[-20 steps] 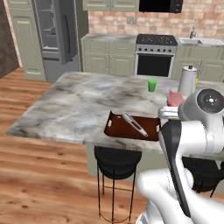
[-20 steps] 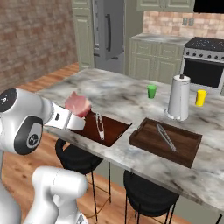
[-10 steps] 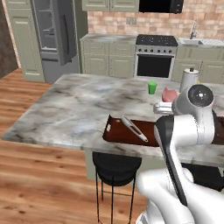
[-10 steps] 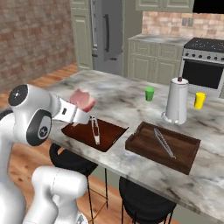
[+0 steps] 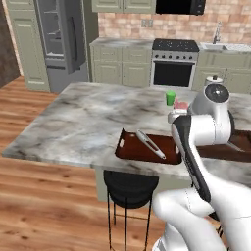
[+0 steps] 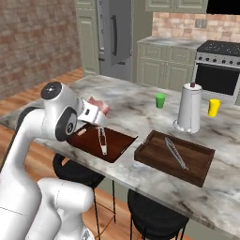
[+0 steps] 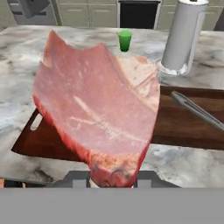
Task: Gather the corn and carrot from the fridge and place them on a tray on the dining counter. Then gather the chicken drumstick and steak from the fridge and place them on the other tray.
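The raw pink-red steak slab [image 7: 98, 109], marbled with pale fat (one lighter corner), is clamped at its lower edge by the closed fingers [image 7: 142, 178], above the flat dark-red tray [image 6: 115, 143] holding metal tongs [image 6: 102, 140]; rightward, the brown wooden tray [image 6: 154, 159] on the marble surface [image 6: 140, 110] holds another pair of tongs [image 6: 176, 152].

White rounded arm [image 5: 196, 142], dark joint bands, grey round cap on wrist.
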